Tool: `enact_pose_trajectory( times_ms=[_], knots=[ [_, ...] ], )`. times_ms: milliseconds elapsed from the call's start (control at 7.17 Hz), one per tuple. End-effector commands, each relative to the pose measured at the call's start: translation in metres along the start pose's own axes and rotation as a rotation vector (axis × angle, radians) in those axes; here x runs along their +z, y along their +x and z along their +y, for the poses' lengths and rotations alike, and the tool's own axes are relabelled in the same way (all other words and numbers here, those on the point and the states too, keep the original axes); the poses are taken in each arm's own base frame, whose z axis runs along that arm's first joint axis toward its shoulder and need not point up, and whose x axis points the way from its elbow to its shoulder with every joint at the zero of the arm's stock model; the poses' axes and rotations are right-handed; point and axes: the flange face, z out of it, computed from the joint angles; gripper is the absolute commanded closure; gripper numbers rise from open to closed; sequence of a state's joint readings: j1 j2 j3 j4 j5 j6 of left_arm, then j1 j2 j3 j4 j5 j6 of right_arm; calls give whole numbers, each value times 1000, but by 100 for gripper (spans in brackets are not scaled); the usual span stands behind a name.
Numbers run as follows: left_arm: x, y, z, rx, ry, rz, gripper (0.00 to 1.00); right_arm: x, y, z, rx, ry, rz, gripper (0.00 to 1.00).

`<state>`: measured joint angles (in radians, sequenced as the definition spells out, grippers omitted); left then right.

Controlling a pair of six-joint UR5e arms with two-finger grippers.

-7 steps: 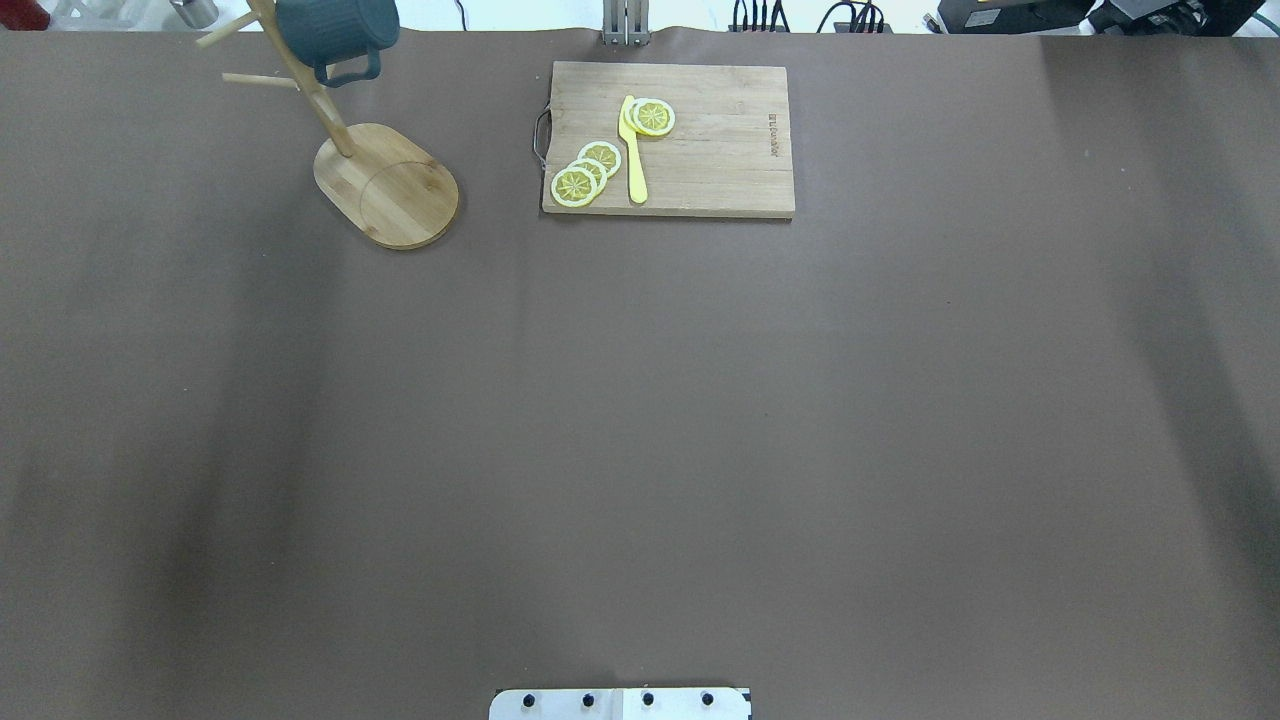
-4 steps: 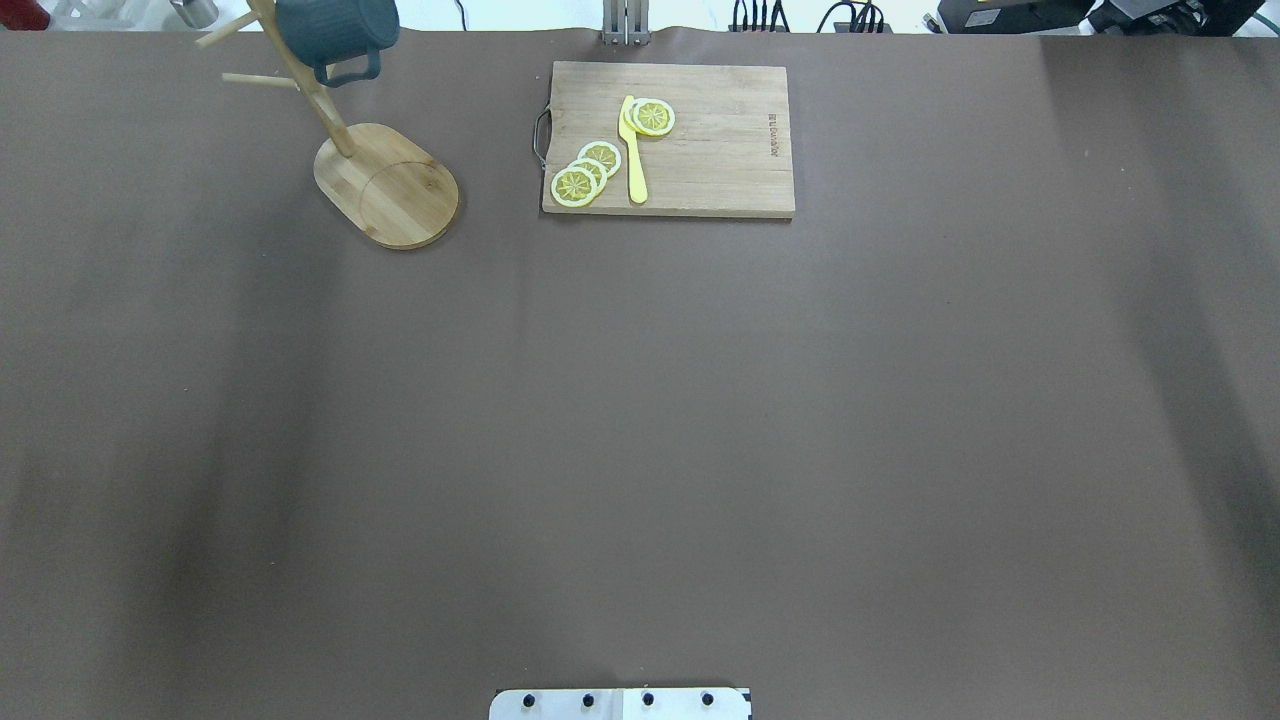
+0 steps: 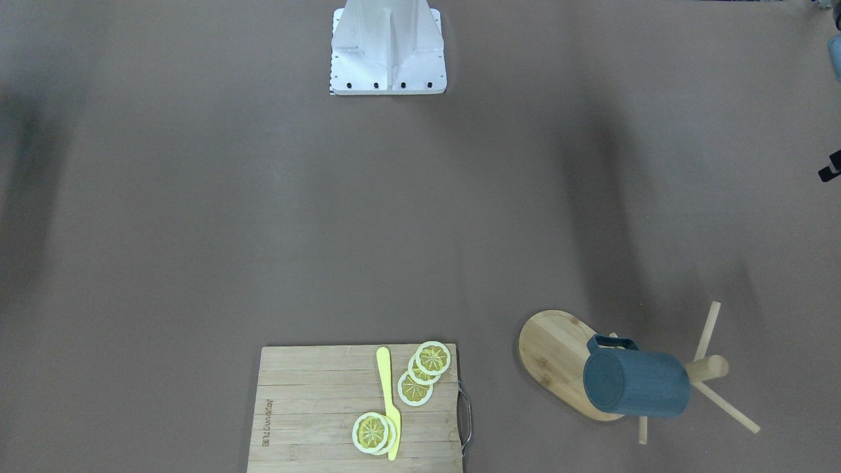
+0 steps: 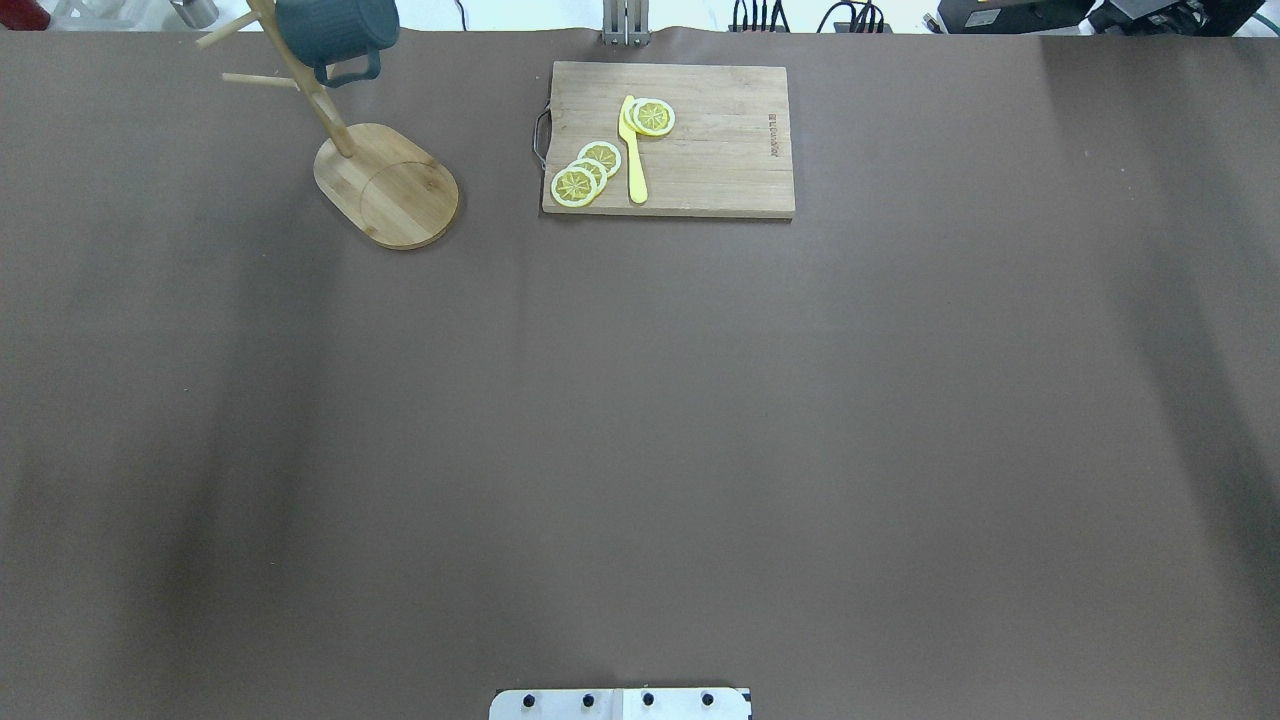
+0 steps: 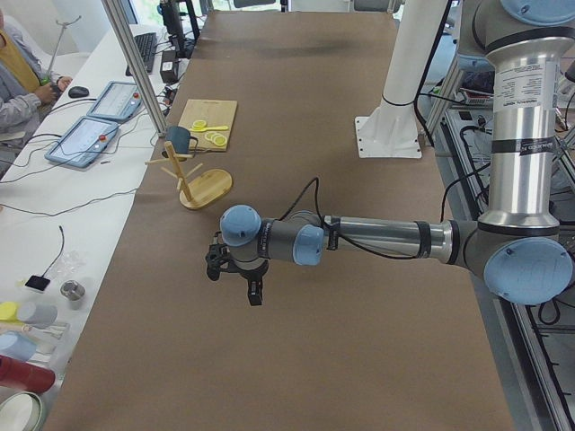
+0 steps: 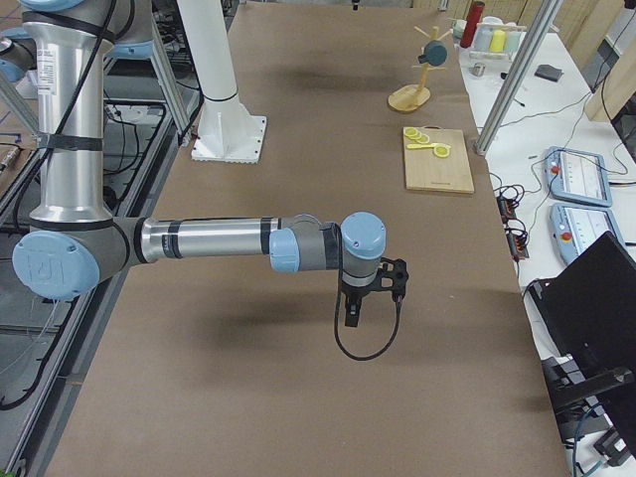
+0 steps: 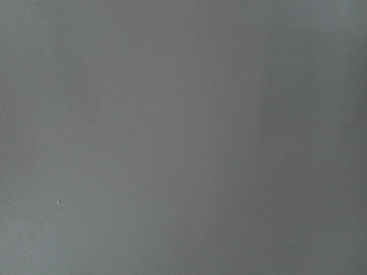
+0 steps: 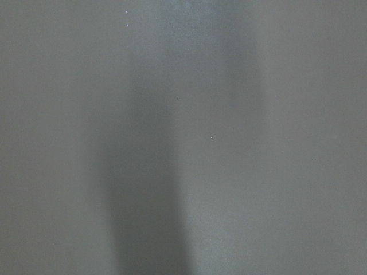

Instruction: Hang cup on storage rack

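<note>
Brown bench (image 4: pixel 640 420), far left corner: cup (image 4: pixel 335 30) hangs on rack (image 4: pixel 390 190), up off the rack's base.
Change vs prior sec: none. Cup, rack and board (image 4: pixel 700 150) w/ lemon slices (image 4: pixel 585 175) lie as they were (cup shows no swing).
Arms: left fingers (image 5: pixel 255 294) and right fingers (image 6: pixel 350 314) are both well apart from rack, over bare bench. Released or clenched: can't tell, side views only.
Assessment: hang looks done and settled.
</note>
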<state>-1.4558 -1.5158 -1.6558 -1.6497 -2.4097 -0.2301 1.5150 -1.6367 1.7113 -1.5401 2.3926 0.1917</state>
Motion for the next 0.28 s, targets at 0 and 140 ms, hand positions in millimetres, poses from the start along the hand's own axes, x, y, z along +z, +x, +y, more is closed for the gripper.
enact_pose_trajectory(
  times_ms=[0, 140],
  knots=[
    [0, 0, -1, 1, 1, 2, 2, 0, -1, -1, -2, 1, 1, 0],
    [-3, 3, -1, 6, 4, 4, 2, 0, 0, -1, -2, 1, 1, 0]
  ],
)
